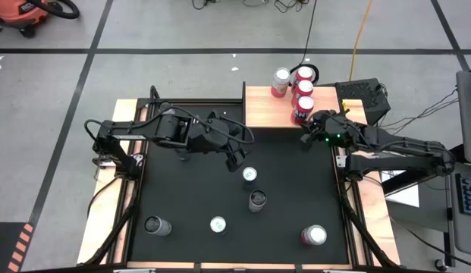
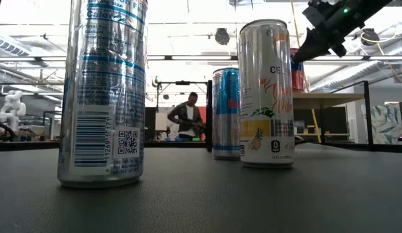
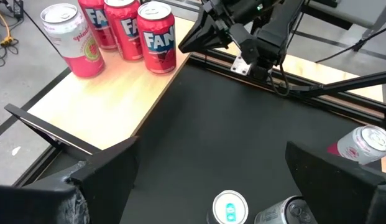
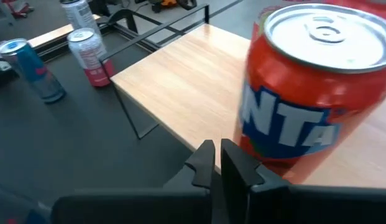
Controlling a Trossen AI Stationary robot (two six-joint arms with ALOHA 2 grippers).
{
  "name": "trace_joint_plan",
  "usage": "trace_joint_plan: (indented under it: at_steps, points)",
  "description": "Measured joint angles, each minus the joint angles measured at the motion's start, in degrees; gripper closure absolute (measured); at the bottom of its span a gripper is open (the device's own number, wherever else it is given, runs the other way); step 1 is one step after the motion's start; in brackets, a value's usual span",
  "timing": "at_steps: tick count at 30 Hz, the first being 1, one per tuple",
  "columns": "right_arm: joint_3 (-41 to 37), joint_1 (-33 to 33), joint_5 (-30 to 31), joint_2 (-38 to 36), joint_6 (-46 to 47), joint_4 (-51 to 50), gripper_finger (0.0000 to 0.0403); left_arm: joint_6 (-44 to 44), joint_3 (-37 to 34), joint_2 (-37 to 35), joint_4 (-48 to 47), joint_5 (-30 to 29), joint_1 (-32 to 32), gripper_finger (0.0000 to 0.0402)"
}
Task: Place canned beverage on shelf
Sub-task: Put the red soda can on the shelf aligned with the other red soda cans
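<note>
The shelf [image 1: 265,106] is a light-wood board at the table's far edge. On it stand a pink-and-white can [image 1: 281,82] and three red cans in a row; the nearest red can [image 1: 302,108] is by the shelf's near edge. My right gripper [image 4: 216,158] is shut, its tips low beside that red can [image 4: 311,93], over the shelf's near edge [image 3: 180,46]. My left gripper [image 3: 217,180] hangs open above the mat, over a blue-topped can [image 3: 230,208], with nothing between its fingers. My right gripper's shut fingertips [image 3: 183,45] stand right by the lower side wall [image 3: 171,50] of the nearest red can, coming slanting down from the table's right. I cannot tell whether they touch it. The can stands upright on the shelf.
Several cans stand on the black mat: a white-topped one [image 1: 250,175], a dark one [image 1: 257,200], a pink one [image 1: 313,235], and two more near the front [image 1: 218,224] [image 1: 157,225]. The shelf's left third is bare wood. A person [image 2: 188,116] stands far behind the table.
</note>
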Motion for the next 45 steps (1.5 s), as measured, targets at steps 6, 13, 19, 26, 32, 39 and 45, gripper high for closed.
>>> trace_joint_plan:
  at_steps: [6,13,19,26,32,39,45]
  points:
    - [0.00,-1.80,0.00,0.00,-0.02,0.00,0.0402,-0.03,0.00,0.00,0.00,-0.01,-0.36,0.0002]
    - [0.00,-3.28,0.00,0.00,-0.26,-0.01,0.0402,-0.07,0.00,0.00,-0.01,-0.02,-1.05,0.0002]
    - [0.00,-4.18,0.00,0.00,-0.26,-0.02,0.0403,-0.09,0.00,0.00,-0.02,-0.04,-1.09,0.0002]
    - [0.00,-5.20,0.00,-0.02,-0.26,-0.34,0.0403,-0.11,0.00,0.00,-0.02,-0.04,-1.07,0.0002]
    - [0.00,-5.46,0.00,-0.02,0.07,-2.28,0.0403,-0.24,0.00,0.00,-0.04,-0.07,-1.07,0.0002]
    - [-0.02,-5.48,-4.28,0.21,1.58,1.32,0.0403,-1.22,0.00,0.00,-0.07,-0.07,-1.07,0.0002]
    - [-0.02,-5.46,-5.01,2.12,-0.07,6.95,0.0403,-1.38,0.00,0.00,-0.07,-0.07,-1.07,0.0002]
